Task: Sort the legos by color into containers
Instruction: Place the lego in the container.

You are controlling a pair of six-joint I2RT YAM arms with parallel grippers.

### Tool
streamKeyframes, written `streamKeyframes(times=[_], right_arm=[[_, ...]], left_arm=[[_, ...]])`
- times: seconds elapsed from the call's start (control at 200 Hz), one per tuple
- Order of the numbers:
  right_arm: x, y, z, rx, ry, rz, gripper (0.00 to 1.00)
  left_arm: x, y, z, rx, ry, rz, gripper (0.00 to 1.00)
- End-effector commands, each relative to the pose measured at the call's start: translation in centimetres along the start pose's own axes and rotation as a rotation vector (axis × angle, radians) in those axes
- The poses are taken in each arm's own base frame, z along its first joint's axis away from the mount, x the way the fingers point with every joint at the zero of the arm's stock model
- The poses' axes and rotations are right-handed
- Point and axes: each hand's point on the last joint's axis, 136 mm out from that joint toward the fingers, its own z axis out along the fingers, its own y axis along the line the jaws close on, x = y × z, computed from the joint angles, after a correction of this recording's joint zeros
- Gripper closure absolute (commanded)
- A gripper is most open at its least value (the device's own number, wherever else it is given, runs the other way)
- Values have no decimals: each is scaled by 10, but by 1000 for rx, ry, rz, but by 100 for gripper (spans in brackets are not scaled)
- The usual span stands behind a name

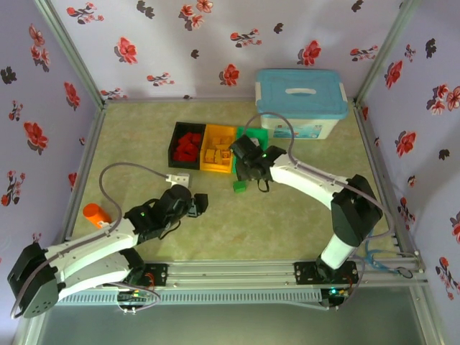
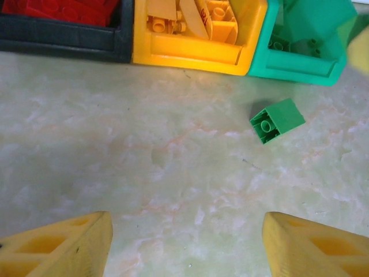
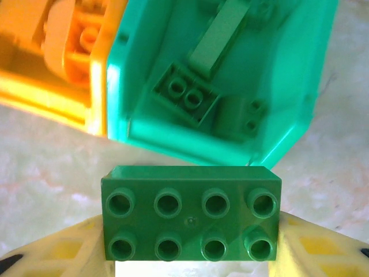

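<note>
Green eight-stud brick point(image 3: 190, 216): clamped in right hand point(image 3: 190, 257), just short of green bin point(image 3: 173, 147). Step judged: delivery. Next: forward over the rim, then release. Left hand point(image 2: 184, 242): spread, empty, above surface point(image 2: 144, 173); small green brick point(image 2: 277, 119) loose near the bin.

Lab cell: aluminium frame point(image 1: 237, 272), floral walls point(image 1: 215, 43)

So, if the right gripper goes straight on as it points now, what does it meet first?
Most likely the green bin, its near wall just ahead of the held green brick; depth is unclear.
</note>
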Motion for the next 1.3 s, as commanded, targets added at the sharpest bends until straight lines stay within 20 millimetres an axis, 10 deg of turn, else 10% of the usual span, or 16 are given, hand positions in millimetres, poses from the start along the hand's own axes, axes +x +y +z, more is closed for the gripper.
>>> streamKeyframes(times=[0.0, 0.605, 0.715, 0.81, 1.295], right_arm=[[-16, -9, 1, 6, 8, -12, 49], [-66, -36, 41, 26, 64, 18, 43], [-71, -36, 46, 37, 58, 26, 11], [-74, -34, 42, 22, 41, 33, 4], [-56, -18, 25, -60, 15, 24, 4]], left_arm=[[8, 11, -3, -29, -3, -32, 31], [18, 18, -7, -47, 5, -31, 31], [18, 18, -6, -48, 7, -29, 31], [18, 17, -5, -51, 7, -27, 31], [16, 13, 2, -55, 10, -13, 31]])
